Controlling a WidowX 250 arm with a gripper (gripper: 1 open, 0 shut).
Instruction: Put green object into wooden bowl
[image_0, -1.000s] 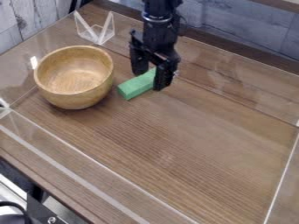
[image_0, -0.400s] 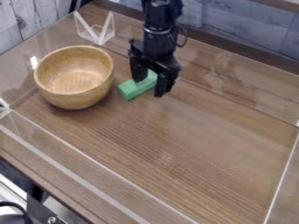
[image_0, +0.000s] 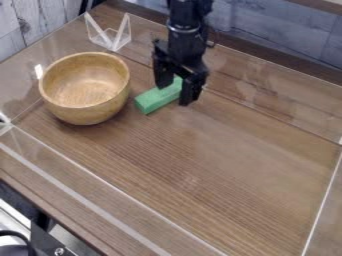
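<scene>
gripper (image_0: 179, 88): pointed straight down, jaws spread wide, nothing held | block (image_0: 156, 99): flat on table, just right of bowl (image_0: 84, 87), its right end between the jaws | long axis: slanted, lower-left to upper-right | step judged: closing on block

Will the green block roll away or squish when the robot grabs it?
Probably not. The green block looks flat with straight edges and lies flat on the wooden table, so it should stay put, not roll. It holds a crisp shape, so it's likely stiff. It's small next to the wooden bowl, so probably light; the open gripper might nudge it sideways.
</scene>
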